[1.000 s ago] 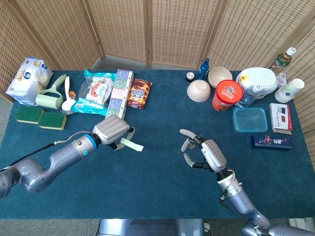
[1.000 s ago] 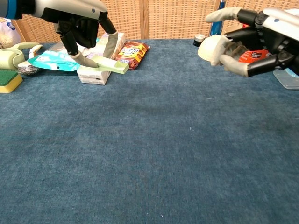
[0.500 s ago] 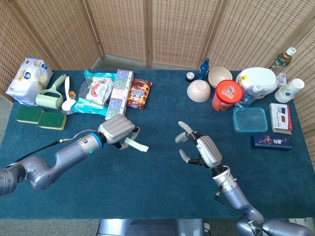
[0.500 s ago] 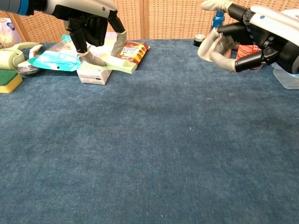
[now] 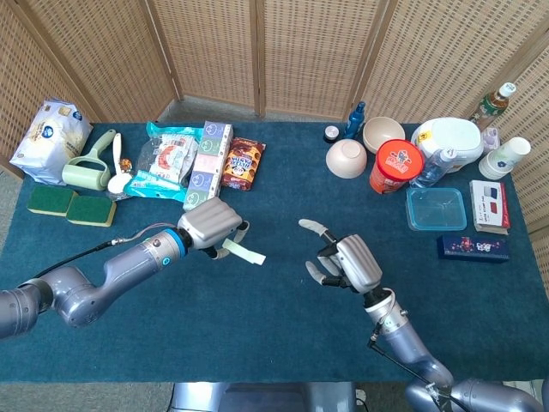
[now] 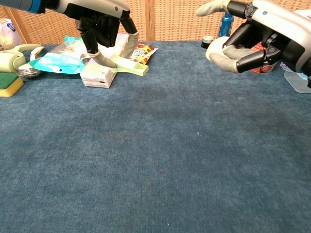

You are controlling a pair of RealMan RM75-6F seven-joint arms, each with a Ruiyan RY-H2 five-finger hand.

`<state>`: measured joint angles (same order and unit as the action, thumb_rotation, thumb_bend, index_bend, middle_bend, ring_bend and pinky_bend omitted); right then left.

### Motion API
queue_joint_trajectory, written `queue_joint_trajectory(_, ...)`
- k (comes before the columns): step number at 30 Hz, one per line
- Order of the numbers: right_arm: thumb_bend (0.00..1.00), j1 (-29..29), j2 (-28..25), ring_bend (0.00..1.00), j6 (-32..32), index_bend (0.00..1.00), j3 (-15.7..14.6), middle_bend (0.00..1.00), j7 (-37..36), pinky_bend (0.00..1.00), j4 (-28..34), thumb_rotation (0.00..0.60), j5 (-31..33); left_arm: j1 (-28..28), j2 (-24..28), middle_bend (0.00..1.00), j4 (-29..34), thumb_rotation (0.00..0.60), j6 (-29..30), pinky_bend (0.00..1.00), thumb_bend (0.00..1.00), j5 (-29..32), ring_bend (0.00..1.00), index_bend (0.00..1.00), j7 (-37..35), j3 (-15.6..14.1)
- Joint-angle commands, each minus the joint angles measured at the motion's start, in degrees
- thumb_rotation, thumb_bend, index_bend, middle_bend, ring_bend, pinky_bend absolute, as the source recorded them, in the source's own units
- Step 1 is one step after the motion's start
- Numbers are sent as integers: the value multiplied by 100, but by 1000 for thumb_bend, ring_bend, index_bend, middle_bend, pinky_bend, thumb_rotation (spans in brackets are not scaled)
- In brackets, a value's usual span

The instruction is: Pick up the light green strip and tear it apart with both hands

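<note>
Left of the orange canister (image 5: 396,165) stand two bowls (image 5: 347,158); two green sponges (image 5: 70,206) lie far left of it, and perhaps two bottles (image 5: 355,119) behind.

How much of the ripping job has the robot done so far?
Done: the left hand has picked up the light green strip and holds it above the table, one end sticking out toward the middle.

In hand: the right hand is open, fingers apart, a gap away from the strip and not touching it.

Left: the right hand must grab the free end, then both pull. The strip looks whole, so no tearing yet.
</note>
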<state>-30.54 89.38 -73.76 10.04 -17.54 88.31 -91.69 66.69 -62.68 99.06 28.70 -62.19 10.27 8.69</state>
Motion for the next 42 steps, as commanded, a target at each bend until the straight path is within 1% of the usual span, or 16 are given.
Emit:
queue_joint_trajectory(1, 418, -25, -2, 989, 33, 224, -56, 1000, 98, 881, 17, 600, -17, 50, -15, 1000, -18, 600, -6, 1000, 467, 42, 1000, 725, 24, -15)
queue_joint_trajectory(6, 418, -54, -9, 989, 97, 370, -158, 1000, 210, 881, 34, 600, -39, 131, -14, 1000, -25, 600, 0, 1000, 467, 120, 1000, 725, 57, -42)
queue_joint_trajectory(9, 418, -74, 1, 989, 123, 401, -190, 1000, 233, 881, 27, 600, -40, 164, -23, 1000, -27, 600, 7, 1000, 467, 155, 1000, 725, 71, -64)
queue_joint_trajectory(21, 418, -191, 101, 989, 60, 412, -124, 1000, 378, 881, 111, 600, -98, 294, -132, 1000, -83, 600, -18, 1000, 467, 270, 1000, 724, 129, -169)
queue_joint_trajectory(26, 417, -281, 289, 993, -26, 448, -37, 1000, 604, 881, 130, 600, -151, 359, -186, 1000, -111, 600, -22, 1000, 467, 326, 1000, 724, 134, -191)
queue_joint_trajectory(31, 420, -334, 503, 995, -93, 481, -6, 1000, 832, 881, 9, 600, -160, 394, -191, 1000, -99, 600, 0, 1000, 467, 352, 1000, 725, 126, -205)
queue_joint_trajectory(39, 420, -370, 739, 995, -252, 429, -13, 1000, 975, 881, -265, 600, -252, 421, -176, 1000, -87, 600, 10, 1000, 466, 359, 1000, 725, 87, -216)
queue_joint_trajectory(42, 421, -392, 858, 994, -318, 417, -20, 1000, 1143, 881, -449, 600, -310, 434, -181, 1000, -77, 600, 2, 1000, 466, 339, 1000, 724, 74, -221)
